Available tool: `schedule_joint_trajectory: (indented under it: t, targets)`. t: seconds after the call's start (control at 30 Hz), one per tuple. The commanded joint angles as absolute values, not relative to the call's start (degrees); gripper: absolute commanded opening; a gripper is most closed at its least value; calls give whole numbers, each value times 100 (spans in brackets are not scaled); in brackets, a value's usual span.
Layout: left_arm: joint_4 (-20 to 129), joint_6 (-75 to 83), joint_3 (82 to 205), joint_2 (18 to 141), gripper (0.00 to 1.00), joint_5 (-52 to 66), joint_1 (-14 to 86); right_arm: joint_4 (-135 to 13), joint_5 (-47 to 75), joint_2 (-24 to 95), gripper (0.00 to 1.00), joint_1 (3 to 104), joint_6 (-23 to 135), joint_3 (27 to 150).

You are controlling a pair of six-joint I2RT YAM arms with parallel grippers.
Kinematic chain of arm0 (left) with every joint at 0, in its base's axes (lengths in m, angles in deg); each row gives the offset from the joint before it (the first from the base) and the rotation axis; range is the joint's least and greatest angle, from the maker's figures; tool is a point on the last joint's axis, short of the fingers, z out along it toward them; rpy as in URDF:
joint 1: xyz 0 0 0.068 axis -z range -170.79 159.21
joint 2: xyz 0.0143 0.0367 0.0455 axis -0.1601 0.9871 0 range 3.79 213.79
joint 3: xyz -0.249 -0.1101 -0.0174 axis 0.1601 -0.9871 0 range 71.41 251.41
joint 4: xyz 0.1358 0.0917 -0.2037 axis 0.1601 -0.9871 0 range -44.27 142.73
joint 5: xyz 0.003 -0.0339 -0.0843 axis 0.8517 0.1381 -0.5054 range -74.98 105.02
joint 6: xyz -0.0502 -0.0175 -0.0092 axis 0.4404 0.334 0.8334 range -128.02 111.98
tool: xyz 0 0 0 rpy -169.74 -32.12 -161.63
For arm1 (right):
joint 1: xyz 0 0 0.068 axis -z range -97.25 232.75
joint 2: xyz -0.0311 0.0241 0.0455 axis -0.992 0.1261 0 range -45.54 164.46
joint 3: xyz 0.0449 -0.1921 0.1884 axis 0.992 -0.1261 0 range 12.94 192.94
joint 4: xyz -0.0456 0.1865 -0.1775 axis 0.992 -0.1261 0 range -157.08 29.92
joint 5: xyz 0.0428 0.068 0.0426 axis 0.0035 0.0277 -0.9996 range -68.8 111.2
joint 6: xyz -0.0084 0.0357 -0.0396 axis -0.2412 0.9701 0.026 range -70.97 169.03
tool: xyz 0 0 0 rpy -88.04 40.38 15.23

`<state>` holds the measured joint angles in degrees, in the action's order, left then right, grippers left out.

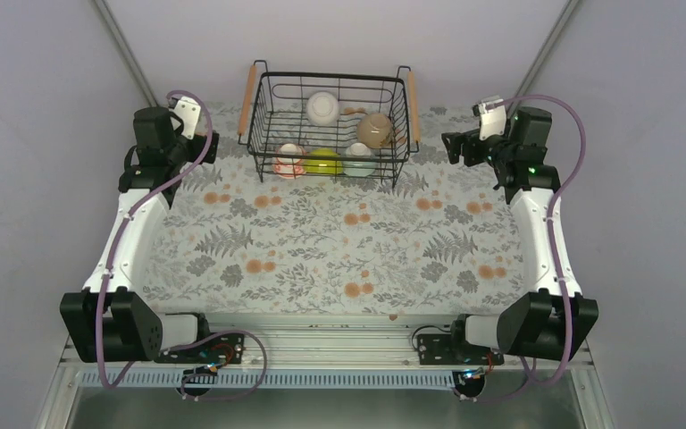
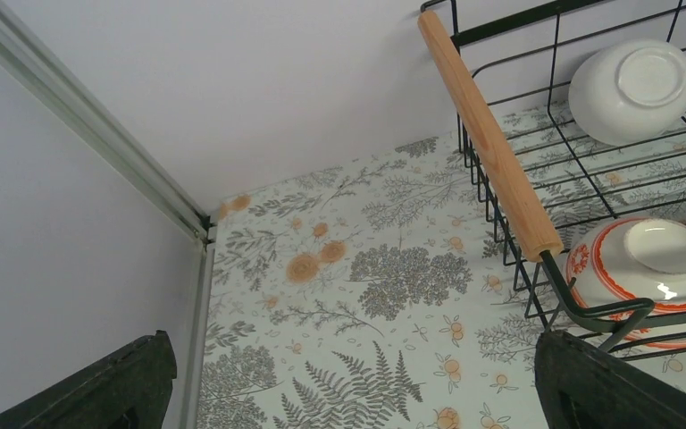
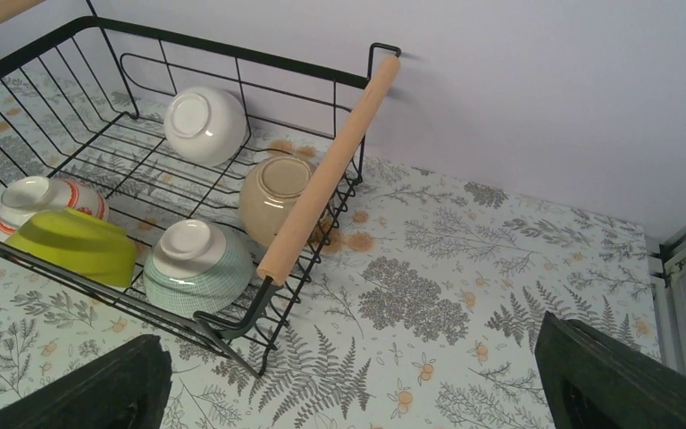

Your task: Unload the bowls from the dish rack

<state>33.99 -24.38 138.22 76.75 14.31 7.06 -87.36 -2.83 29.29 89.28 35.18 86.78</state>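
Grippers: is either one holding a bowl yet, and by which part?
Nothing is held. The left gripper and right gripper both stand open beside the dish rack; all five bowls sit inside it.

bowls (image 1: 322, 107): 5 | dish rack (image 1: 332, 76): 1 | wooden handles (image 1: 247, 100): 2

Pale lilac walls (image 1: 45, 107); fern-and-orange-flower tablecloth (image 1: 322, 250); aluminium rail (image 1: 322, 344) at near edge.

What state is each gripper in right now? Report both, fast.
Left gripper: open, holding nothing.
Right gripper: open, holding nothing.
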Motion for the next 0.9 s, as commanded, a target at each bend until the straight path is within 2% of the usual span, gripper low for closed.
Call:
schedule_joint_trajectory:
  t: [0.0,0.2,0.37,0.6,0.73,0.87]
  targets:
    - [3507,-2456,13834,7713,100,1427,675,-8569,-227,2784,100,8986,3520,8599]
    - [3451,-2464,13883,7716,100,1487,675,-8808,-226,3104,100,8975,3615,8874]
    - [3512,-2536,13918,7543,100,1504,675,-9571,-41,4082,100,8772,3638,9878]
    - [3073,-2272,14551,7777,100,1019,675,-10992,-340,5935,79,8462,3925,12270]
    - [2981,-2296,14776,7823,100,788,680,-11817,-654,6934,77,8380,4169,13631]
    - [2851,-2416,14976,7887,100,589,684,-12088,-913,7441,75,8254,4271,13955]
